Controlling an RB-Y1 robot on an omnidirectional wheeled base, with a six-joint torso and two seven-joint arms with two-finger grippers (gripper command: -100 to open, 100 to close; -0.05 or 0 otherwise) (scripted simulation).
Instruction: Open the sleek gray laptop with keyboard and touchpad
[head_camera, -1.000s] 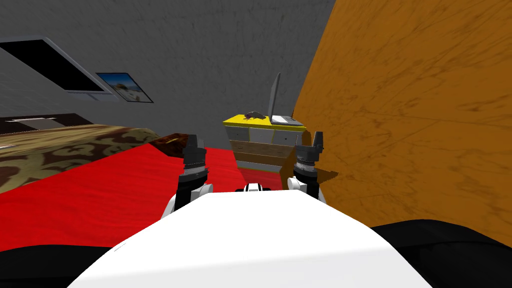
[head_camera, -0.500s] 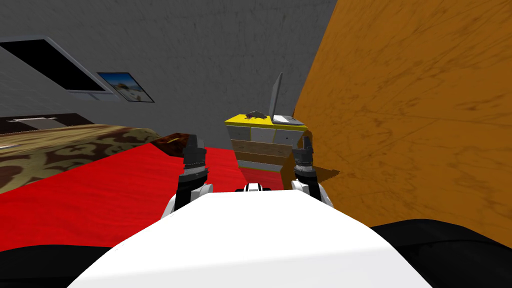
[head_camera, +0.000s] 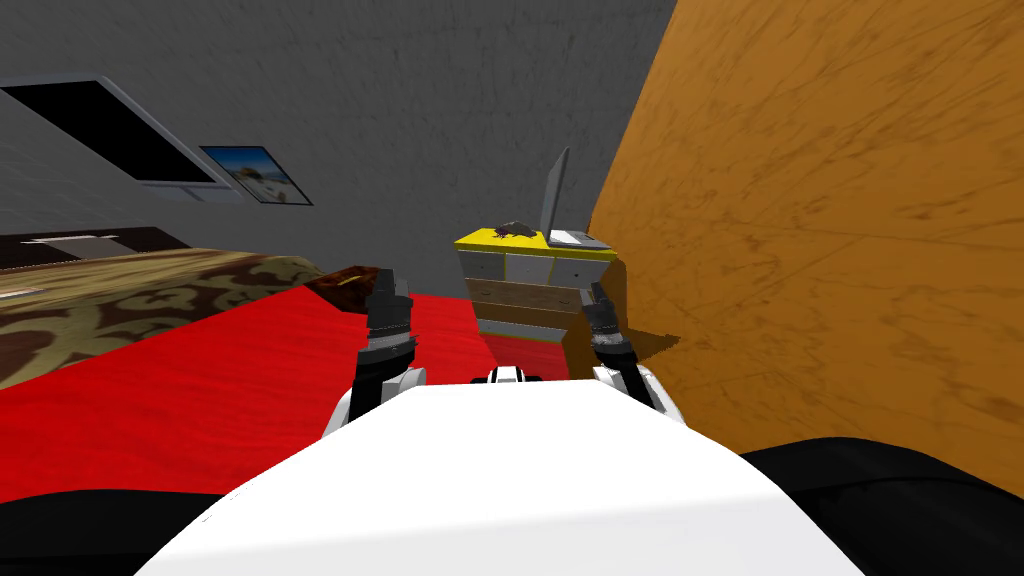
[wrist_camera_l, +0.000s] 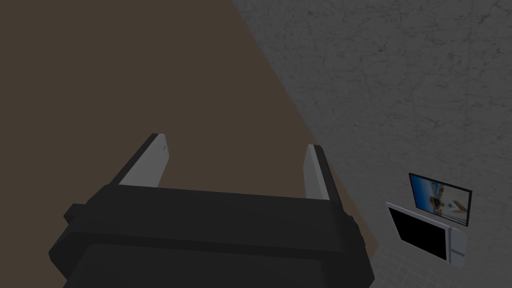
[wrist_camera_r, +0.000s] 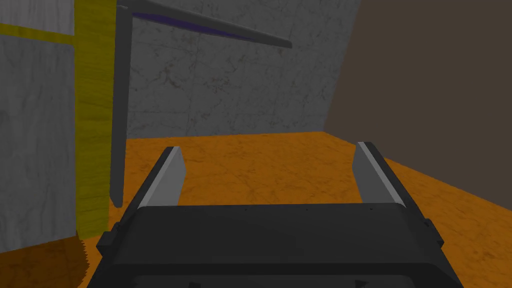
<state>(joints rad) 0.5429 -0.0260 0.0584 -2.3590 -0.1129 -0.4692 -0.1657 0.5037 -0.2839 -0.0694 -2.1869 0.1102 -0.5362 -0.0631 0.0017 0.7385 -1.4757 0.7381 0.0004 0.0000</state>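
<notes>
Laptop (head_camera: 557, 212) sits on the yellow dresser top (head_camera: 495, 240), lid raised. Left gripper (wrist_camera_l: 235, 145) is above a red surface (head_camera: 200, 380), jaws wide. Right gripper (wrist_camera_r: 270, 152), jaws wide too, is near the dresser front, below the laptop, beside the orange wall (head_camera: 820, 220).

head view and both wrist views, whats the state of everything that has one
laptop: open, lid standing steeply up from its base, on the yellow-topped dresser
dresser drawers: shut
left gripper: open, holding nothing
right gripper: open, holding nothing, not touching the laptop
</notes>
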